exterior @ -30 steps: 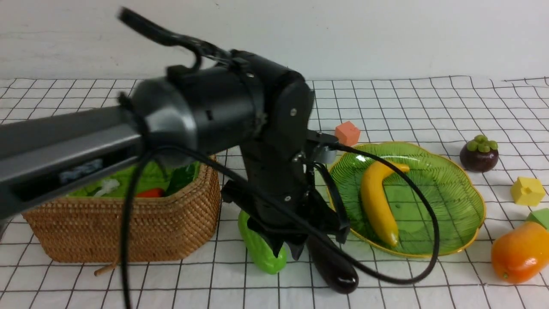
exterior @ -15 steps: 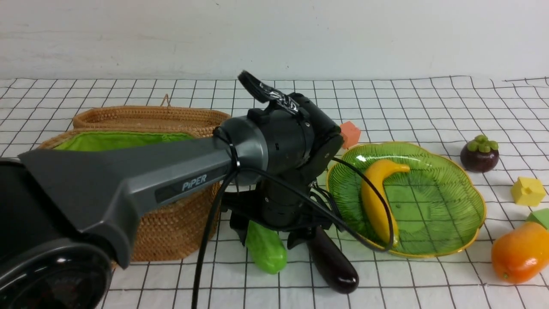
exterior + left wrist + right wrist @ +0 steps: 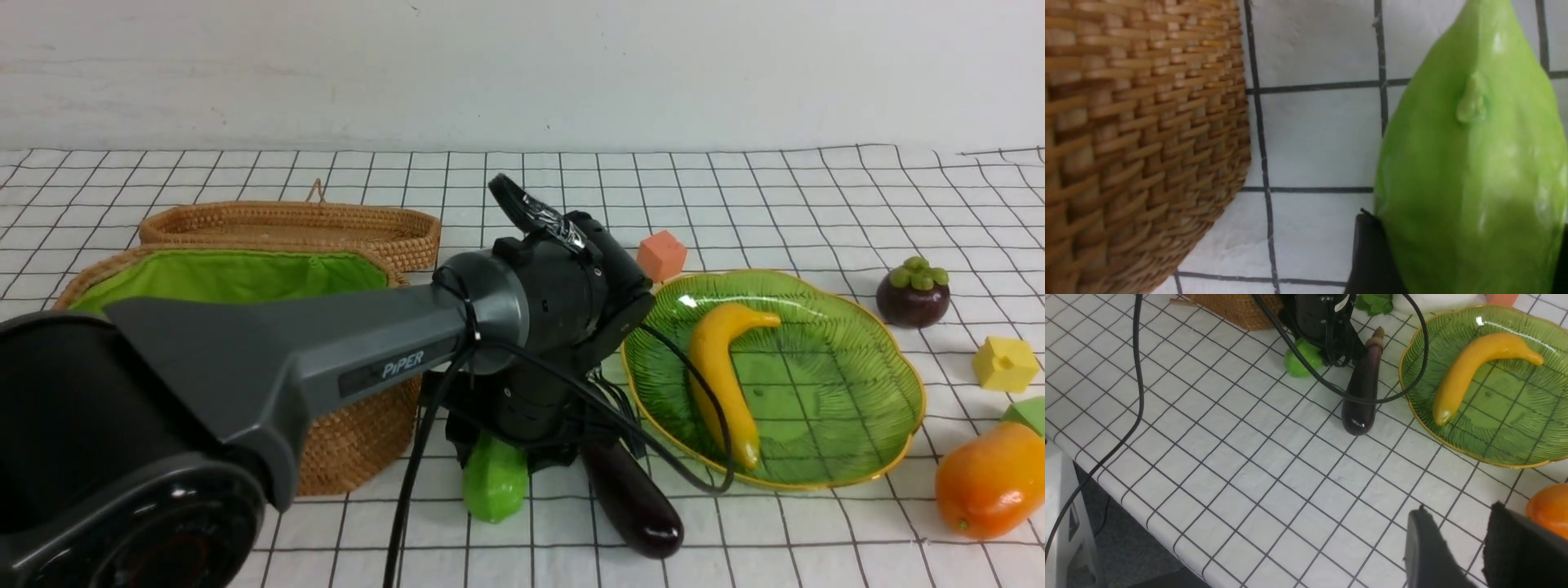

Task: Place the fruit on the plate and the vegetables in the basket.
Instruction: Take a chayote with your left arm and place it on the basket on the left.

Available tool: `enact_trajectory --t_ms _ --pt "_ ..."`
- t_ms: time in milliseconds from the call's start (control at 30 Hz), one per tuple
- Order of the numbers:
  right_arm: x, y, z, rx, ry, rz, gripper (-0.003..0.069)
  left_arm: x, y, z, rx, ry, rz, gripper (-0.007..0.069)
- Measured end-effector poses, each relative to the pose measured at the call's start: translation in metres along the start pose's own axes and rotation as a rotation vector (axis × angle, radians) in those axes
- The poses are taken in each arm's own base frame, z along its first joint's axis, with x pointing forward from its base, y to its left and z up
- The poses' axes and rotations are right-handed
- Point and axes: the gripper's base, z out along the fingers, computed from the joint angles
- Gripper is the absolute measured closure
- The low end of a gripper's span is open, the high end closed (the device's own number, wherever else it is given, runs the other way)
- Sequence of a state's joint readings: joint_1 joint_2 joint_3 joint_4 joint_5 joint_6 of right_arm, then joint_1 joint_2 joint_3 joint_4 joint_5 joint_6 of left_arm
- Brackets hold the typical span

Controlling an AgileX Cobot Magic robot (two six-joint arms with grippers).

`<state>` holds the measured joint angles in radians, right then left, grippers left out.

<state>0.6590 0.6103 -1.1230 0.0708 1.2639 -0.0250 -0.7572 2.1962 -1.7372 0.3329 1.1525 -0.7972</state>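
Observation:
My left gripper (image 3: 500,459) is down beside the basket (image 3: 351,445) and shut on the bumpy green gourd (image 3: 494,488). In the left wrist view its black fingers (image 3: 1370,253) press both sides of the gourd (image 3: 1470,175). The dark-purple eggplant (image 3: 633,506) lies just right of it. The banana (image 3: 718,384) lies in the green plate (image 3: 841,359). The mangosteen (image 3: 913,290) and the orange mango (image 3: 988,482) lie on the cloth right of the plate. My right gripper (image 3: 1458,508) is open and empty, hovering near the mango (image 3: 1551,506). The basket's contents are hidden.
The shallow woven lid (image 3: 286,222) stands behind the basket. An orange cube (image 3: 661,255), a yellow cube (image 3: 1004,363) and a green cube (image 3: 1030,412) lie around the plate. Green leaves (image 3: 1376,302) and a white body show behind the left gripper. The table's front edge (image 3: 1147,522) is close.
My left arm has dropped low and its gripper has come down and closed on the gourd. The gourd has turned end-on. The eggplant, plate and fruit have not moved.

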Motion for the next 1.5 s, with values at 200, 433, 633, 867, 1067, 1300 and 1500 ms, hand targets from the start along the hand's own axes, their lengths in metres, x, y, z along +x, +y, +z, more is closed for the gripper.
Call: enact_trajectory --t_ms 200,433,633,867,1067,1300,1500 --pt "0.000 0.000 0.000 0.000 0.000 -0.001 0.0421 0.005 0.000 -0.012 0.049 0.045 0.035 0.0190" --pt "-0.001 0.000 0.000 0.000 -0.011 -0.001 0.0421 0.021 0.019 -0.123 0.188 -0.134 0.260 0.0190" --pt "-0.005 0.000 0.000 0.001 -0.056 -0.001 0.0421 0.024 0.076 -0.194 0.188 -0.346 0.633 0.0190" --pt "-0.006 0.000 0.000 0.002 -0.064 -0.001 0.0421 -0.005 0.178 -0.198 0.044 -0.387 0.828 0.0190" --pt "-0.006 0.000 0.000 0.002 -0.064 -0.001 0.0421 -0.010 0.222 -0.154 0.036 -0.254 0.992 0.0190" --pt "-0.007 0.000 0.000 0.003 -0.074 0.000 0.0421 -0.017 0.240 -0.103 0.032 -0.148 1.001 0.0190" --pt "-0.007 0.000 0.000 0.003 -0.078 0.000 0.0421 -0.022 0.240 -0.096 0.022 -0.171 0.999 0.0159"
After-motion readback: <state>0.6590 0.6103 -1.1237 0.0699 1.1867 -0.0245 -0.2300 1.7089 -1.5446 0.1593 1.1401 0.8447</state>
